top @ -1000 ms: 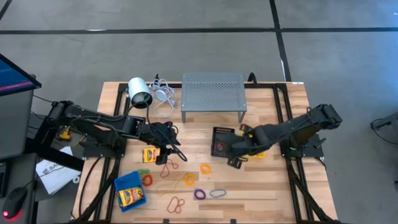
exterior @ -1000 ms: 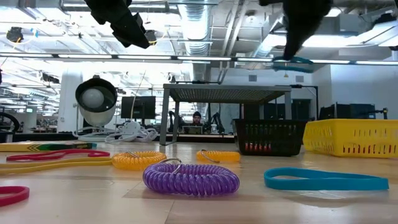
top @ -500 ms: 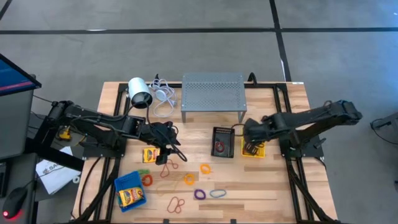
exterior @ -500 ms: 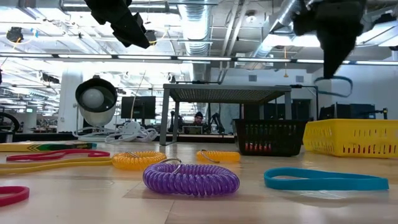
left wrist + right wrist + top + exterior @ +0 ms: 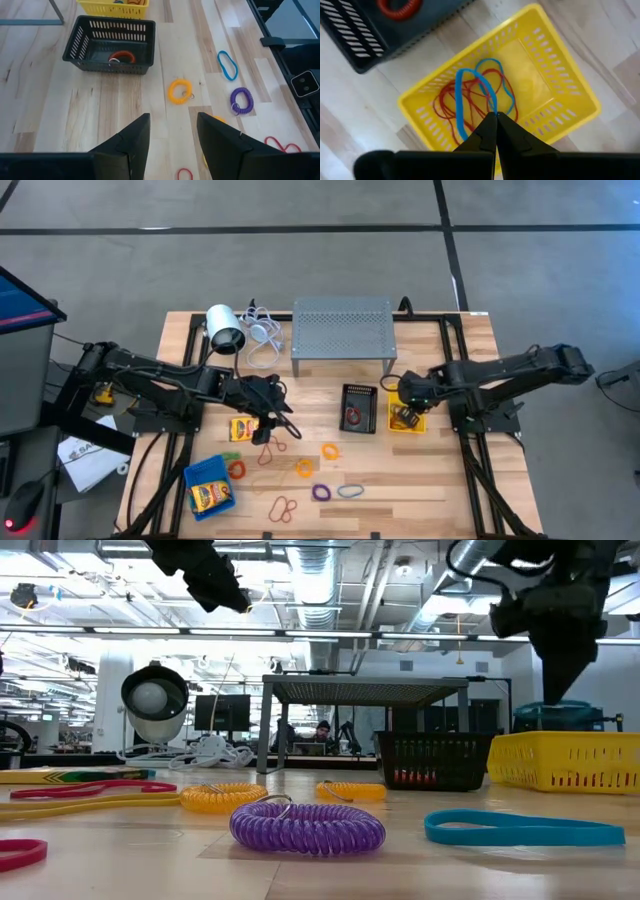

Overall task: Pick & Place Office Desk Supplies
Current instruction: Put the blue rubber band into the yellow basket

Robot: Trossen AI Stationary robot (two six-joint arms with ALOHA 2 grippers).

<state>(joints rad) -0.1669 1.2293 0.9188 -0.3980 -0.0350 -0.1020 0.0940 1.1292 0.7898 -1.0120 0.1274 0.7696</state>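
Three small bins are sitting on the worktop: a blue bin [image 5: 210, 489] at the near left, a black bin [image 5: 357, 408] in the middle and a yellow bin [image 5: 404, 420] just right of it. Two yellow crayon boxes are showing, one crayon box [image 5: 212, 496] lying in the blue bin and another crayon box [image 5: 243, 428] lying on the wood. Two arms are reaching in, each carrying one claw: the left claw [image 5: 283, 427] and the right claw [image 5: 401, 412].
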